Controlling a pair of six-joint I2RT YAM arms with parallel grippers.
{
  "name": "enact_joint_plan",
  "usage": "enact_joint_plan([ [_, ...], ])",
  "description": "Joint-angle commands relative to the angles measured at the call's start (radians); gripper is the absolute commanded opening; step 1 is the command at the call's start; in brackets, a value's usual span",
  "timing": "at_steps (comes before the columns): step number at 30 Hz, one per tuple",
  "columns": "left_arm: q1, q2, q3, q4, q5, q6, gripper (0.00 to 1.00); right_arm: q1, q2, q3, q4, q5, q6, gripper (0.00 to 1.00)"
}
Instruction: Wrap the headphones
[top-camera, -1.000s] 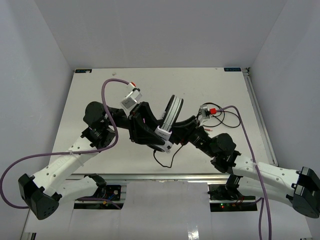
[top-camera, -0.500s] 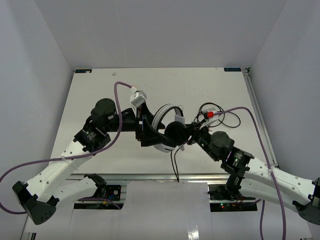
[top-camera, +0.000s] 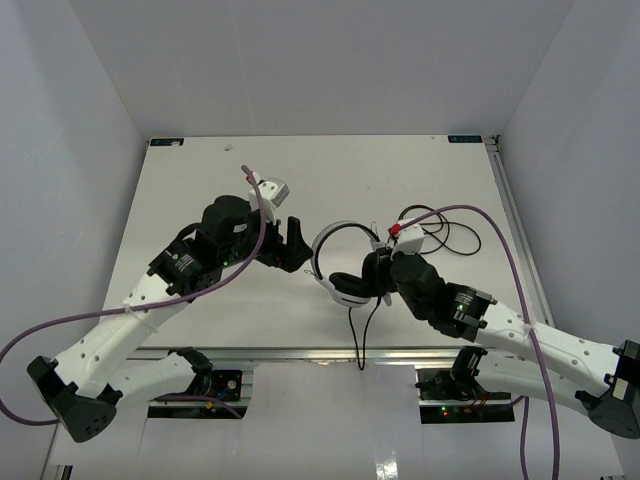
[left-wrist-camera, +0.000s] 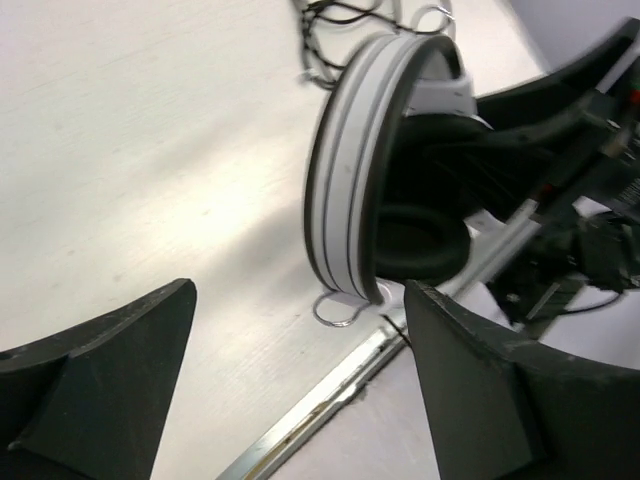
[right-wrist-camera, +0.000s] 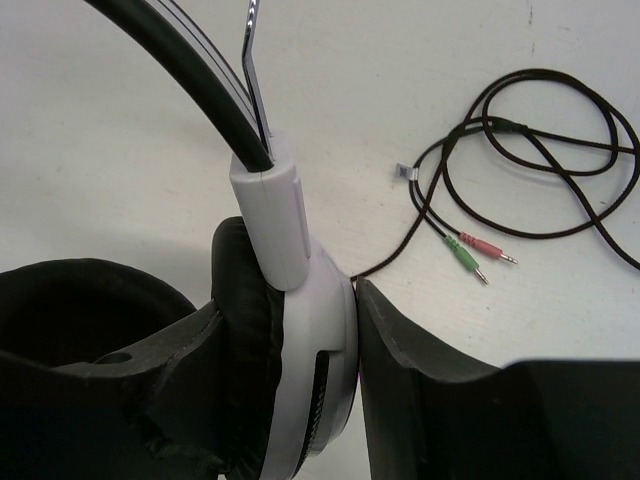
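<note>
The headphones (top-camera: 335, 268) hang over the middle of the table, held by one ear cup. My right gripper (top-camera: 376, 273) is shut on that white cup (right-wrist-camera: 318, 330), one finger against its black pad and the other on its outer shell. The headband (right-wrist-camera: 190, 65) arcs up and to the left. The striped headband (left-wrist-camera: 350, 170) faces my left gripper (left-wrist-camera: 300, 295), which stands open, holds nothing and is a short way left of it (top-camera: 292, 242). The thin dark cord lies looped at the right (top-camera: 445, 235), its green and pink plugs (right-wrist-camera: 478, 252) on the table. A strand dangles over the near edge (top-camera: 360, 325).
A metal rail (top-camera: 300, 352) runs along the table's near edge, close under the headphones. Purple robot cables (top-camera: 470, 212) arc over both arms. White walls close in the table at the back and sides.
My left gripper opened, let go of the headphones and drew back to the left. The right gripper swung the headphones round and down toward the near edge.
</note>
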Motion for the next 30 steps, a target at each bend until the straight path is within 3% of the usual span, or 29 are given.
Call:
enact_joint_plan([
  [1,-0.002,0.122,0.133,-0.053,-0.123,0.084,0.91,-0.001,0.026,0.082,0.010,0.037,0.028,0.08],
  [5,-0.028,0.264,0.255,-0.096,-0.213,0.117,0.90,-0.002,0.032,0.080,-0.007,0.041,0.041,0.08],
  [9,-0.123,0.383,0.349,-0.180,-0.341,0.141,0.89,-0.002,0.018,0.073,-0.014,0.050,0.053,0.08],
  [22,-0.288,0.477,0.439,-0.230,-0.557,0.151,0.87,-0.002,0.001,0.059,-0.014,0.052,0.050,0.08],
  [30,-0.321,0.476,0.452,-0.275,-0.520,0.151,0.82,-0.002,-0.024,0.055,-0.018,0.066,0.054,0.08],
])
